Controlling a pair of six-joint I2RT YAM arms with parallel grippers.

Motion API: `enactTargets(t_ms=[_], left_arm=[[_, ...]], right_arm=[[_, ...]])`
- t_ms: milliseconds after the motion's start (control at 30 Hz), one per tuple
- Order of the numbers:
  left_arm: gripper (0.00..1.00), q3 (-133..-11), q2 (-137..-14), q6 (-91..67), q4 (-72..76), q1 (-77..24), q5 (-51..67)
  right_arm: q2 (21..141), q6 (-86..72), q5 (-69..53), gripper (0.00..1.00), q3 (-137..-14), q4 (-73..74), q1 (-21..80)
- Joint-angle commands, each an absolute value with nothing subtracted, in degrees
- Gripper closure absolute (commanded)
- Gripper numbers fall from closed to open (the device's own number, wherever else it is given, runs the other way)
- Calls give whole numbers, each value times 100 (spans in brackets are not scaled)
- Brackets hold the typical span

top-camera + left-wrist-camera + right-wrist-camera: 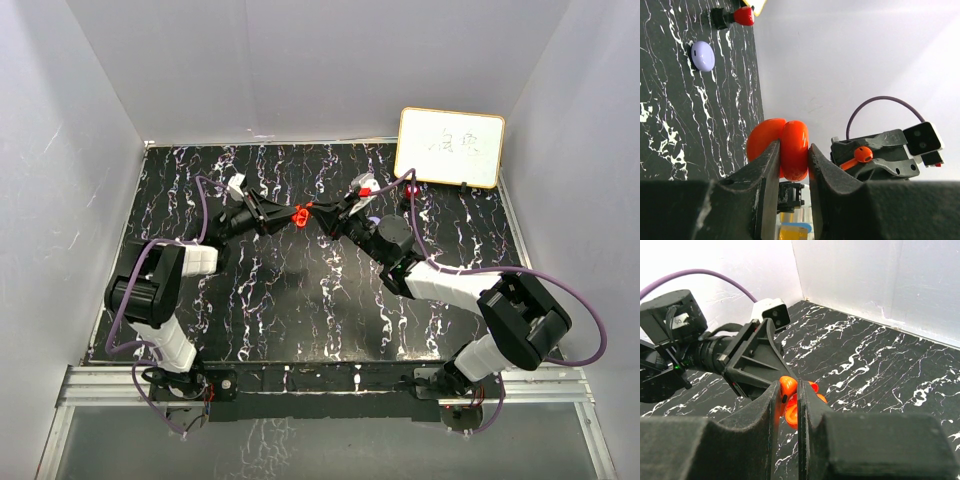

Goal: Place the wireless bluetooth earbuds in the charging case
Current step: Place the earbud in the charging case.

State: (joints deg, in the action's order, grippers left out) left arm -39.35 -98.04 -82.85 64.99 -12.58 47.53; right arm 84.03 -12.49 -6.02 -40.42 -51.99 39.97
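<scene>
1. Clamping one half of the red charging case (pixel 767 137), the left gripper's (pixel 792 150) jaws hold it steady in the air, apparently hinged open.
2. The right gripper's (pixel 787 390) jaws are pinched on one red earbud (pixel 863 154) just beside the case, probably to line it up with a socket.
3. Both hang above the bench (pixel 300 300), likely to give the wrists room.
4. A pale purple case (pixel 702 55) lies on the bench, well apart.

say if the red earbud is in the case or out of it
Out: the red earbud sits pinched in the right tool, visibly apart from the red case, which the left tool clamps.
</scene>
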Motion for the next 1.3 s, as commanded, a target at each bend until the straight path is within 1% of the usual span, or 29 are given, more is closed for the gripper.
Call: enactTargets(t_ms=[0,267,533,867,1267], left_arm=[[100,-4085,-9890,-8613,7106,-1366,4672],[100,-4127,-9908,-8902,7287,-1474,4634],[100,-4219,-9809,-8791,7006,-1528,4708],[100,-4192,-9814,-8798,7055,-1579,4781],[100,-4171,-9748,-8851,6990,-1668,4834]], right_arm=[[8203,-1035,-700,100,-3995,-5750,3974],[8400,-652,-720,100,-3780,-6329,3976],[8613,-271,-919,100,-3493,-7206,3973],[8874,114,-1235,100,-3256,-8056,3972],[9068,343,-1410,100,-3211,-8333,3978]])
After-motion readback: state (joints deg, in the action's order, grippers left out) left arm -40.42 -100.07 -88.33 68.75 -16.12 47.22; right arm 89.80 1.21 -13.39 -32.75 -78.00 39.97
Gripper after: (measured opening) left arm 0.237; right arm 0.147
